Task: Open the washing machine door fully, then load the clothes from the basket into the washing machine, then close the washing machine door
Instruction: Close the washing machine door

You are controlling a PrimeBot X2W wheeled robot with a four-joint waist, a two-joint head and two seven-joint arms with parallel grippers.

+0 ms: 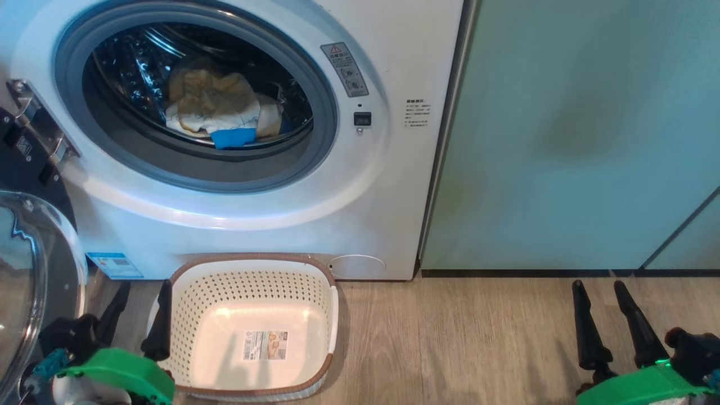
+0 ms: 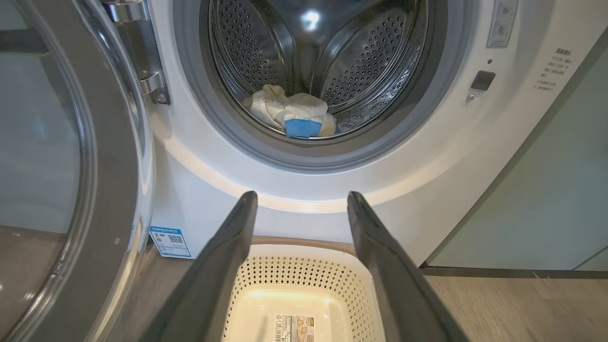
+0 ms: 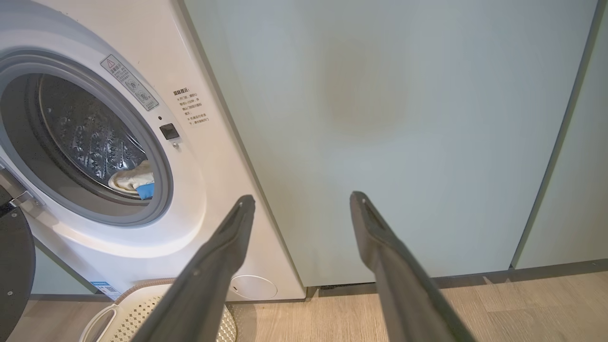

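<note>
The white washing machine (image 1: pixel 360 185) stands with its door (image 1: pixel 28 253) swung open to the left. The clothes (image 1: pixel 219 109), pale yellow with a blue piece, lie inside the steel drum; the left wrist view has the clothes (image 2: pixel 294 114) straight ahead, low in the drum. The cream basket (image 1: pixel 253 281) sits on the floor against the washer with nothing in it but its label. My left gripper (image 1: pixel 144 287) is open at the basket's left edge, over the basket (image 2: pixel 304 273) in its own view. My right gripper (image 1: pixel 598 286) is open above the floor, facing the cabinet.
Pale green cabinets (image 1: pixel 574 140) stand flush to the right of the washer. Wooden floor (image 1: pixel 461 337) stretches between the basket and my right gripper. The metal door hinge (image 1: pixel 34 118) juts out at the drum's left.
</note>
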